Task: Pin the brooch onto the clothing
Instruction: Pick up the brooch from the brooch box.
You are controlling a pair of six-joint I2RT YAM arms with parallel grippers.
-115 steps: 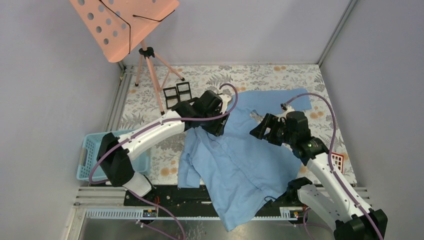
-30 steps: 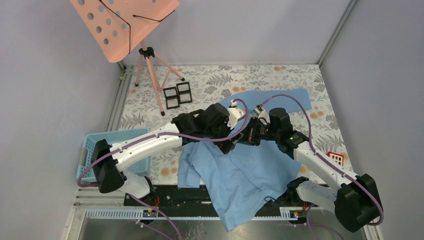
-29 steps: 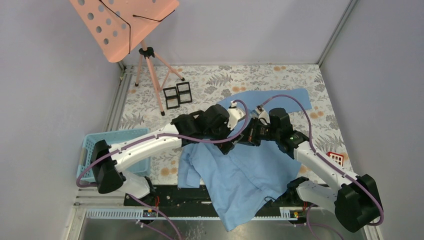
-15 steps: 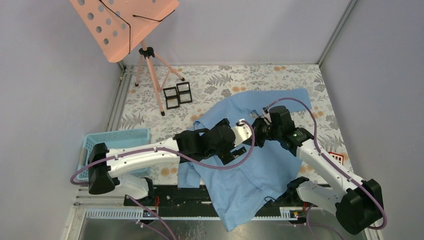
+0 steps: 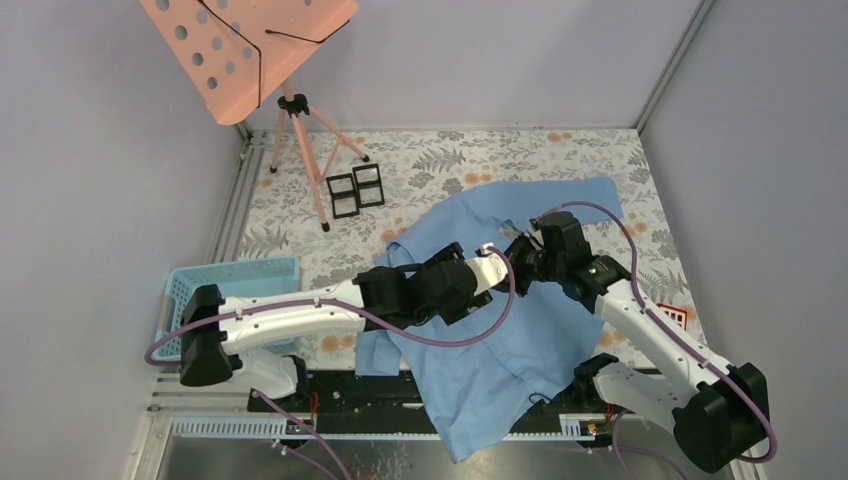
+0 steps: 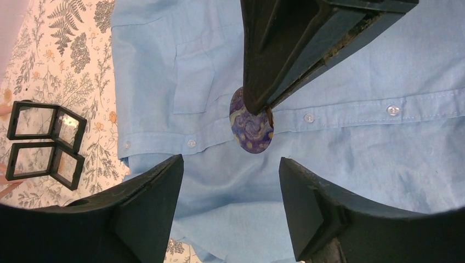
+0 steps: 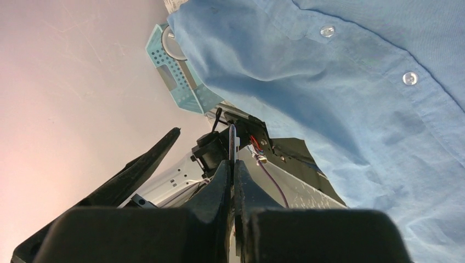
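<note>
We find the brooch (image 6: 251, 127) held up above the button strip of the shirt (image 6: 356, 66), just beside the chest pocket (image 6: 194, 82), toward the middle of the table. The right gripper (image 6: 257, 107) is clenched on its upper edge. The left gripper (image 6: 230, 161) hangs spread and empty, with the brooch straight ahead of it, long axis crossing the strip. The pin has not entered the cloth.
</note>
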